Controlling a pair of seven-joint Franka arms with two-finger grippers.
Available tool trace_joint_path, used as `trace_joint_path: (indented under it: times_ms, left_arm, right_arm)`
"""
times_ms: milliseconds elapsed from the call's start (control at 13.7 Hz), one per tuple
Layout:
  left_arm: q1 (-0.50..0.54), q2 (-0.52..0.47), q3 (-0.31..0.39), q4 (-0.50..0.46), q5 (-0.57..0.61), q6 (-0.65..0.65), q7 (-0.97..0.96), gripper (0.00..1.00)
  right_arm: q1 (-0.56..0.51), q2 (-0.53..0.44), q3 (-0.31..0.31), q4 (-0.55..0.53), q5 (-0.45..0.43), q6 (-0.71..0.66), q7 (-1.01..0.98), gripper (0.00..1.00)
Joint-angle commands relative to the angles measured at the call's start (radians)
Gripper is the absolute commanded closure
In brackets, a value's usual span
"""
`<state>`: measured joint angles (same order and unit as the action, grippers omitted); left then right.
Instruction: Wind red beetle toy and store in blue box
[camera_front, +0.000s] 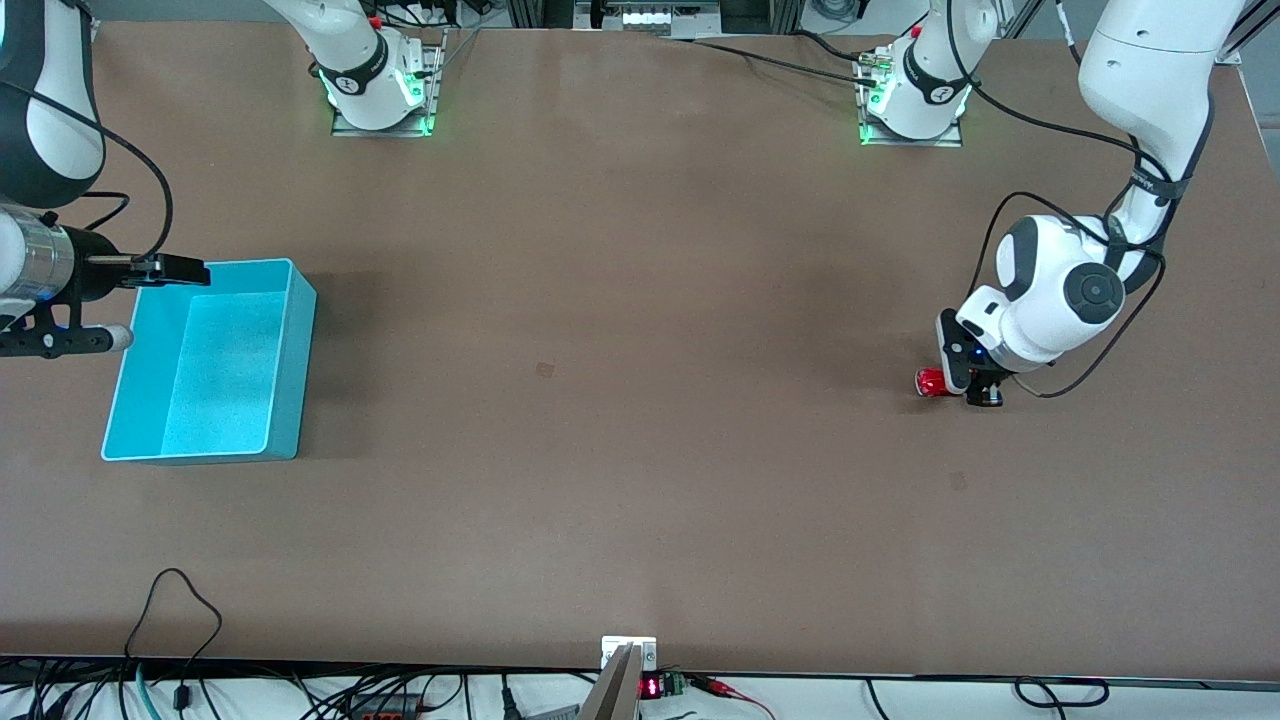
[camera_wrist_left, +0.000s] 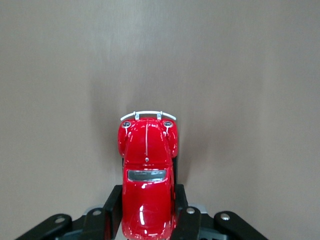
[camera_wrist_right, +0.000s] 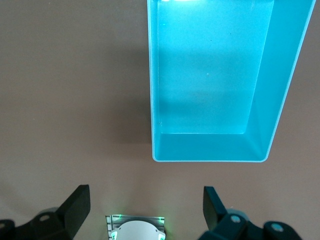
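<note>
— Two arms over one brown desk (camera_front: 640, 400), is that right?

— Yes. Biggest thing on it is the blue box (camera_front: 290, 380), sitting toward the right arm's end of the desk, open side up, with only its pale floor showing inside.

— And the right arm?

— Its right hand (camera_front: 165, 270) hangs over the box's rim, at the corner farthest from the front camera. From the right wrist view the two black fingers (camera_wrist_right: 75, 207) stand wide apart with nothing between them, and the box (camera_wrist_right: 270, 120) lies far below and ahead of them.

— What about the left arm?

— It reaches down toward its own end of the desk, well apart from the box. The left hand (camera_front: 960, 380) is low at the desk surface, right at the red beetle toy (camera_front: 930, 382).

— Is it gripping the car?

— Looks so. In the left wrist view the red beetle toy (camera_wrist_left: 147, 190) sits between the dark fingers (camera_wrist_left: 112, 210), which press against both flanks of its rear half. The silvery bumper and the two little headlamps point away from the hand, and a shadow lies on the desk beside the car. From the front, only the toy's nose sticks out past the hand, toward the box's end of the desk.

— Can you tell whether its wheels touch the desk?

— No, I cannot tell that from either view.
</note>
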<state>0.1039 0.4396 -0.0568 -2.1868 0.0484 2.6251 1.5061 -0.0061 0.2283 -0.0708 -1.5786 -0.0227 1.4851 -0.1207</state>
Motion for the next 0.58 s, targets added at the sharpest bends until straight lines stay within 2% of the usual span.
trace_joint_path:
  times_ms: [0, 218, 510]
  left_arm:
    - [0.084, 0.096, 0.003, 0.041, 0.019, 0.001, 0.089, 0.65]
    - [0.152, 0.143, 0.005, 0.088, 0.018, 0.001, 0.219, 0.65]
    - [0.258, 0.152, 0.009, 0.104, 0.019, 0.001, 0.361, 0.63]
  right_arm:
    - [0.003, -0.006, 0.000, 0.011, 0.012, -0.017, 0.007, 0.00]
    - [0.011, -0.006, 0.002, 0.023, 0.012, -0.017, 0.010, 0.00]
    - [0.040, -0.004, 0.002, 0.045, -0.002, -0.019, 0.004, 0.00]
